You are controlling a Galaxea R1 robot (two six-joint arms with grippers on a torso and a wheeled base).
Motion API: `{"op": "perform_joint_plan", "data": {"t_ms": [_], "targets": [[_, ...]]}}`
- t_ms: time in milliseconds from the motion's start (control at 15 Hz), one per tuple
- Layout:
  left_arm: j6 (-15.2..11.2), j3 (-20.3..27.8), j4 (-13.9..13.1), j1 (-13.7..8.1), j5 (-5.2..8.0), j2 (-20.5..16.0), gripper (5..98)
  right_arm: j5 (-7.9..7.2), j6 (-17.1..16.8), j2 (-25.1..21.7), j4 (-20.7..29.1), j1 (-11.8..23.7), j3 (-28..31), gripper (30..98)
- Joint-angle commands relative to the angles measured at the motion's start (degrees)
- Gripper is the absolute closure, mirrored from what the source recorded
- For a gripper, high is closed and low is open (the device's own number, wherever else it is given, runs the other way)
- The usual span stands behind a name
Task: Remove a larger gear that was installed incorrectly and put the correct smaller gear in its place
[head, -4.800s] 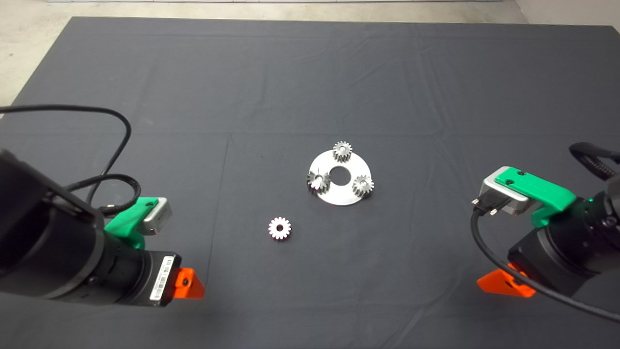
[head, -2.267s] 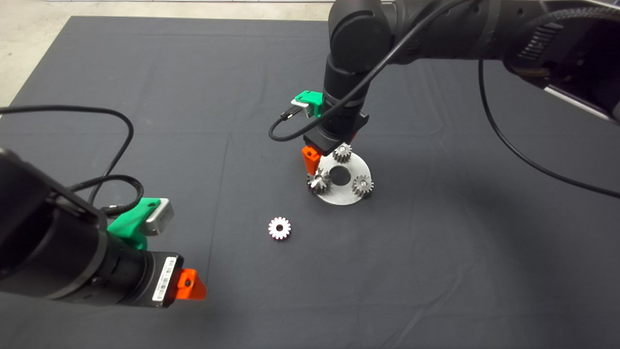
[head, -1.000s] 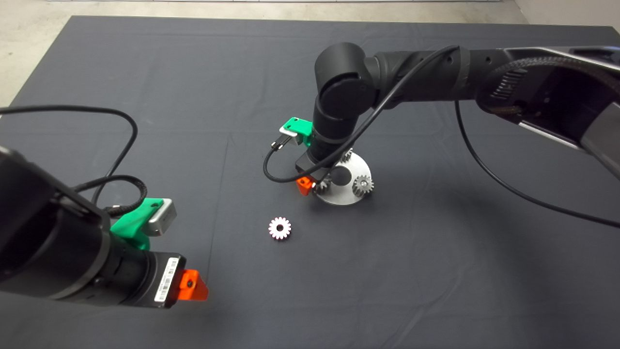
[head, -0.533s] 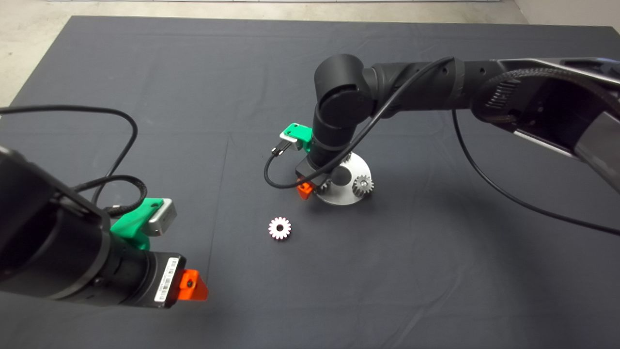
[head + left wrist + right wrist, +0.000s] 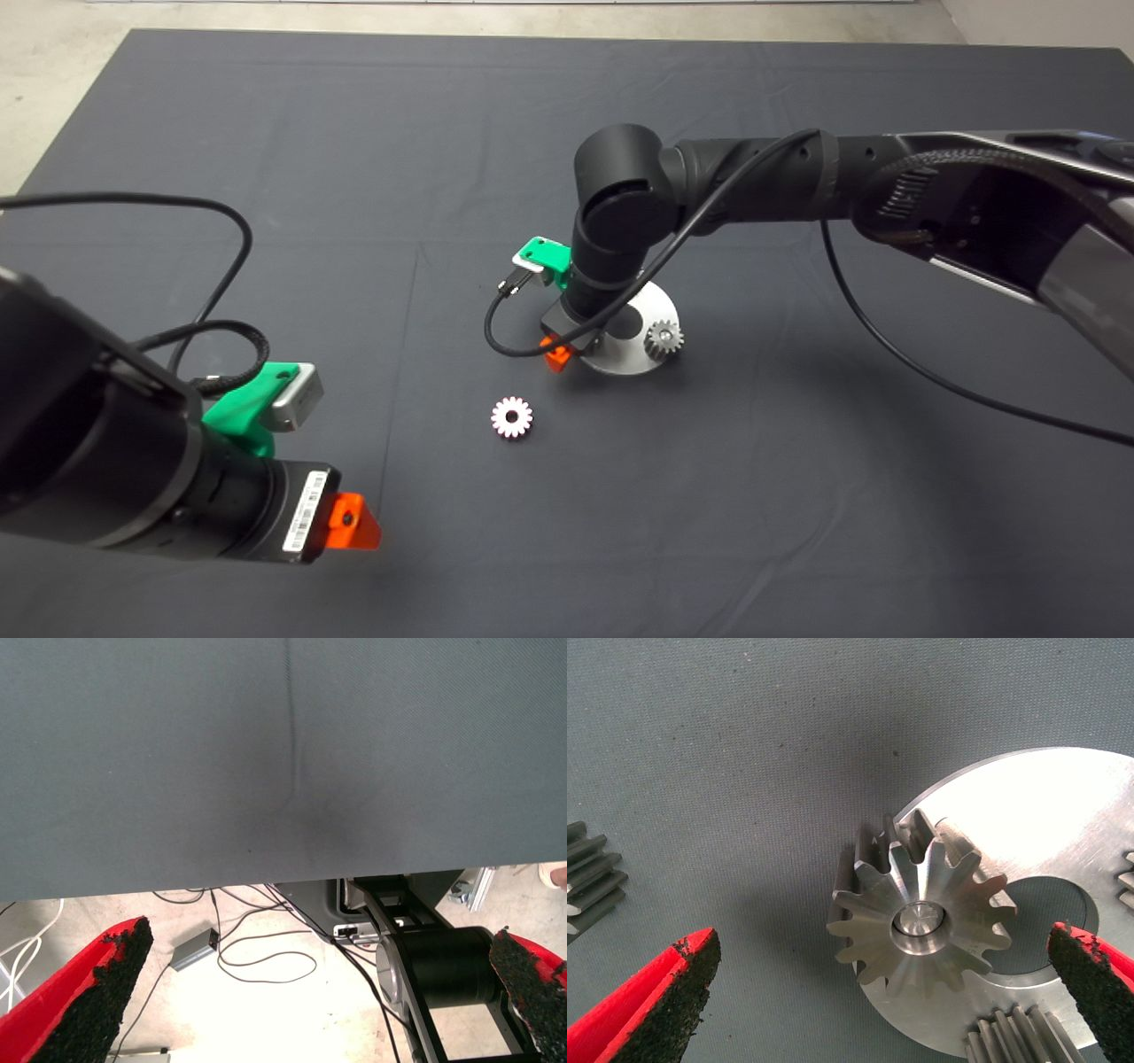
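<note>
Steel larger gear (image 5: pixel 921 923) between wide-open right end effector (image 5: pixel 877 992) fingers, ungripped; no legible writing.

— What is the supporting surface?

— A table covered by a dark grey cloth mat (image 5: pixel 266 133), creased in faint straight lines.

— What rests directly on the mat?

— Two items. A round, flat disc of bright silver metal with a large centre hole (image 5: pixel 651 310) lies near the middle. A small pale silver gear with a whitish flat face and a dark round centre hole (image 5: pixel 512 416) lies flat and alone, near the disc but apart from it, on the side toward the left arm.
</note>
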Motion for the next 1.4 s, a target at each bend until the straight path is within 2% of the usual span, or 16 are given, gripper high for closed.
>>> {"op": "perform_joint_plan", "data": {"t_ms": [0,1000,1267,1333], "targets": [[-0.2,1.0,-1.3,-0.8,0.08,0.2,5.5,-5.19,-0.2,0.3,-3.9,0.6,-0.2,30.8],[-0.1,1.0,-1.6,-0.8,0.08,0.7,5.5,-4.92,0.5,0.2,-4.4,-1.0,-0.6,30.8],[-0.1,1.0,-1.6,-0.8,0.08,0.6,5.5,-4.92,0.5,0.2,-4.4,-1.0,-0.6,32.9],[0.1,1.0,-1.6,-0.8,0.13,0.5,5.5,-4.92,0.5,0.2,-4.5,-1.0,-0.6,35.5]]}}
